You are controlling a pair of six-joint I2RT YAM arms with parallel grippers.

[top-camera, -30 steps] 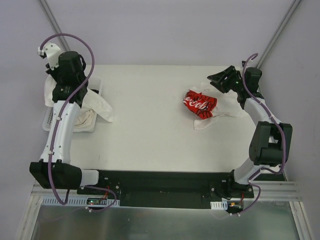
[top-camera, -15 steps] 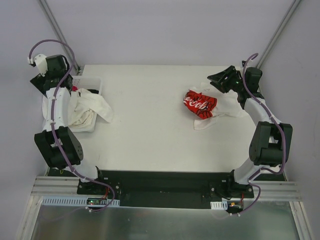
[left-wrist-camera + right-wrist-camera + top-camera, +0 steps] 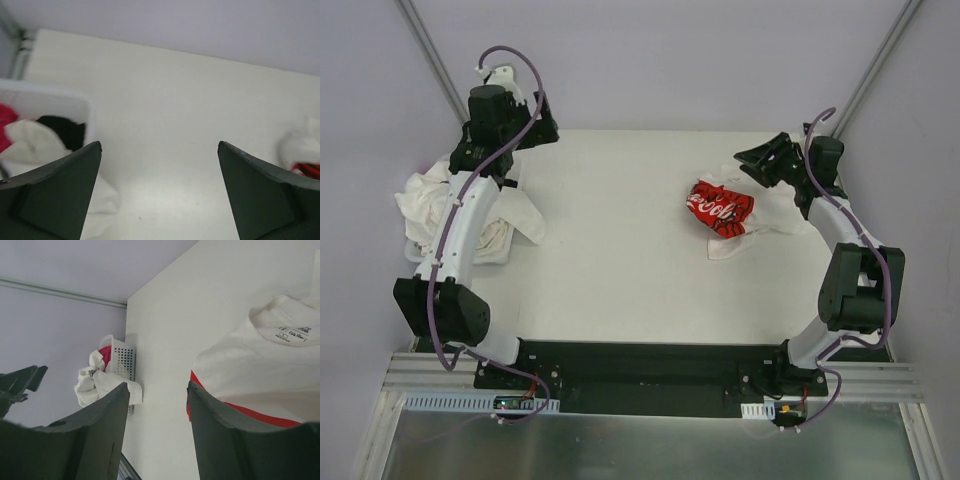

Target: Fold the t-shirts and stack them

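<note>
Empty and spread wide, the left end effector (image 3: 159,146) hovered over the far-left tabletop (image 3: 620,260) beside the basket (image 3: 516,168), where crumpled t-shirts (image 3: 498,215) spilled over the rim. The right end effector (image 3: 157,386), also open and empty, hung above another shirt (image 3: 260,365) with a red print (image 3: 720,205). A careless pinch there could catch several layers, and tangled shirts might drag the basket.

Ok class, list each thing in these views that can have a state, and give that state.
Left pincer: open, empty.
Right pincer: open, empty.
White perforated plastic basket: upright, overfilled.
Off-white cotton t-shirts in the basket: crumpled, unfolded, spilling over the rim.
Off-white cotton t-shirt at table right: crumpled, unfolded.
Red print with white lettering: crumpled, part of that t-shirt.
</note>
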